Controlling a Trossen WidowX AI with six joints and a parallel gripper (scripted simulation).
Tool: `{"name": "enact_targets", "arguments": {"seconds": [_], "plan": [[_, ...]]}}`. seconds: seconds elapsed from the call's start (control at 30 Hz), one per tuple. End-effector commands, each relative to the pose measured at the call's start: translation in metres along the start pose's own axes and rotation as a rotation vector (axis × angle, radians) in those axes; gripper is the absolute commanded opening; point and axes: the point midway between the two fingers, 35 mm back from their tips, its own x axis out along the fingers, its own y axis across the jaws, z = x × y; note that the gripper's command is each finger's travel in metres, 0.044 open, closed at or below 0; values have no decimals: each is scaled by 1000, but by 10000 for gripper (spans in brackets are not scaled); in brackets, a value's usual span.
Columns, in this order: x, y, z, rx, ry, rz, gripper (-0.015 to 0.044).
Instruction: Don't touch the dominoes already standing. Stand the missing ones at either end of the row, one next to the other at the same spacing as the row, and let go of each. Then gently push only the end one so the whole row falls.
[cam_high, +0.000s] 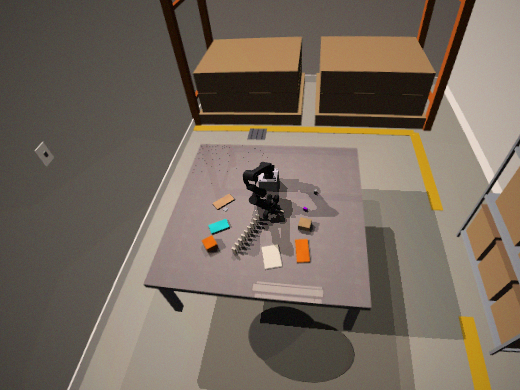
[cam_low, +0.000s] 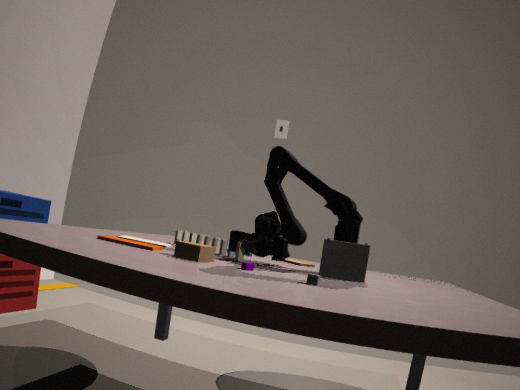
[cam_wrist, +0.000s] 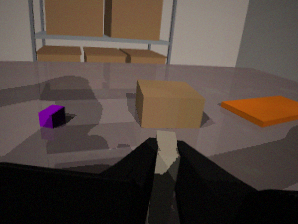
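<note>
Several cream dominoes stand upright in a slanting row on the table. My gripper is shut on a cream domino and holds it upright, low over the table. In the top view the gripper is by the row's end nearer the arm's base, and the dark fingers partly hide the held domino. Whether the domino's foot touches the table is not clear. The standing row does not show in the wrist view.
A tan block and a small purple block lie beyond the gripper. Orange and white slabs lie beside the row; a cyan slab and an orange cube lie on its other side.
</note>
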Motion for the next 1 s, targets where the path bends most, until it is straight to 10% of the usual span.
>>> {"name": "enact_targets", "arguments": {"seconds": [0.0,0.13,0.67,0.97], "plan": [[0,0,-2,-11,-3,5,30],[0,0,-2,-11,-3,5,30],[0,0,-1,-11,-3,5,440],[-3,0,47,-3,0,1,440]]}}
